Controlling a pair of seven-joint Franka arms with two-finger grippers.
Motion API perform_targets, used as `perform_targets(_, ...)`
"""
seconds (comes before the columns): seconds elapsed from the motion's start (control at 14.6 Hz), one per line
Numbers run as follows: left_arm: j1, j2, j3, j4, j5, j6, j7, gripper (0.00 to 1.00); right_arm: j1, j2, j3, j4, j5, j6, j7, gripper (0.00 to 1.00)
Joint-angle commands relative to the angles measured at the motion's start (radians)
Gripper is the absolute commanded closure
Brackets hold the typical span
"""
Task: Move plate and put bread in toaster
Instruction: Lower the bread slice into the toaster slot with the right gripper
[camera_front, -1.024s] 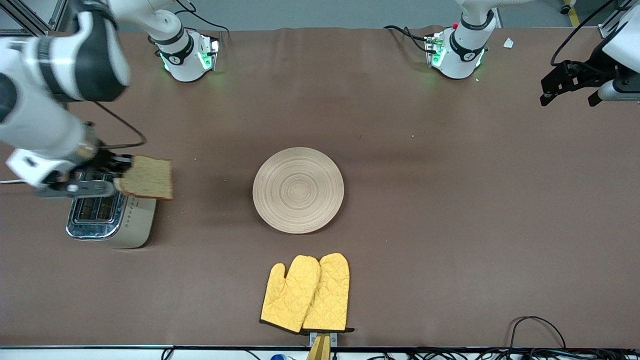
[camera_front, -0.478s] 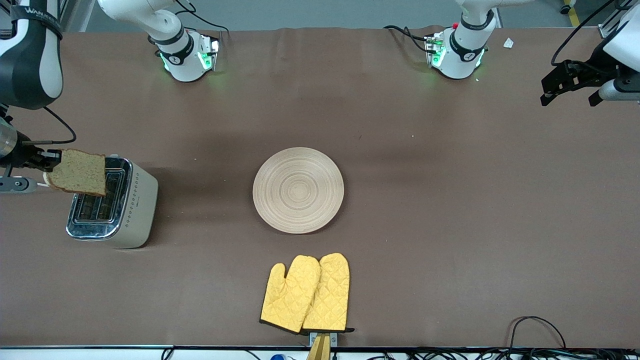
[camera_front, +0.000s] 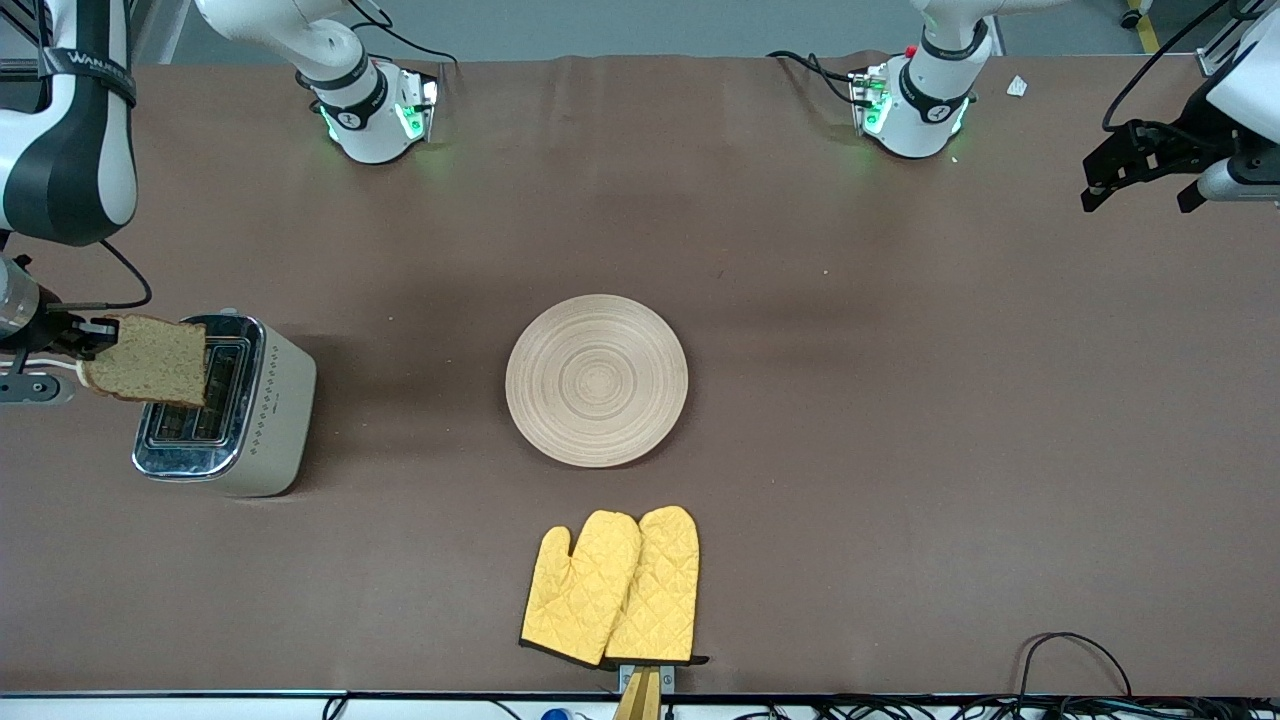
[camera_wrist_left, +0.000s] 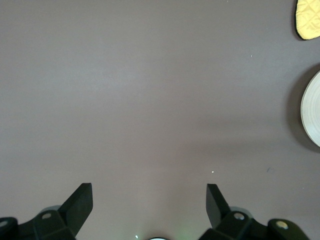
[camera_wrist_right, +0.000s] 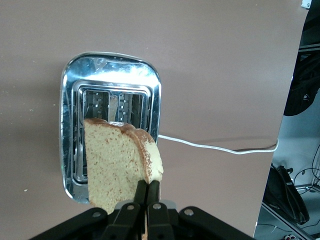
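Note:
My right gripper (camera_front: 88, 338) is shut on one edge of the bread (camera_front: 150, 358), a speckled brown slice held in the air. In the right wrist view the bread (camera_wrist_right: 112, 160) hangs on edge over the chrome top and slots of the toaster (camera_wrist_right: 110, 75), pinched between the fingers of the right gripper (camera_wrist_right: 148, 187). The cream toaster (camera_front: 270, 410) stands toward the right arm's end of the table. The round wooden plate (camera_front: 596, 380) lies at mid-table with nothing on it. My left gripper (camera_front: 1137, 192) waits open over the left arm's end of the table, its jaws (camera_wrist_left: 149, 190) wide over bare cloth.
A pair of yellow oven mitts (camera_front: 612, 585) lies nearer to the front camera than the plate. The toaster's white cord (camera_wrist_right: 215, 146) trails off the table edge. Loose cables (camera_front: 1070, 650) lie at the table's front edge. The plate's rim (camera_wrist_left: 312, 107) shows in the left wrist view.
The right gripper carried the bread across the toaster's top toward the right arm's end of the table, then shifted slightly. The left arm has not moved.

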Motion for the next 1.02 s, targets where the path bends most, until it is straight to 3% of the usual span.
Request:
perform_targets(0.0,-0.001,-0.006,0.000,0.012,0.011,-0.017,0.009,0.00,-0.007,0.021,0.005,-0.002,-0.022,0.028,0.002,1.00)
perform_targets(0.96,-0.001,-0.008,0.005,0.015,0.011,-0.019,0.009,0.00,-0.006,0.114,0.008,0.019,0.015,0.050,0.018,1.00)
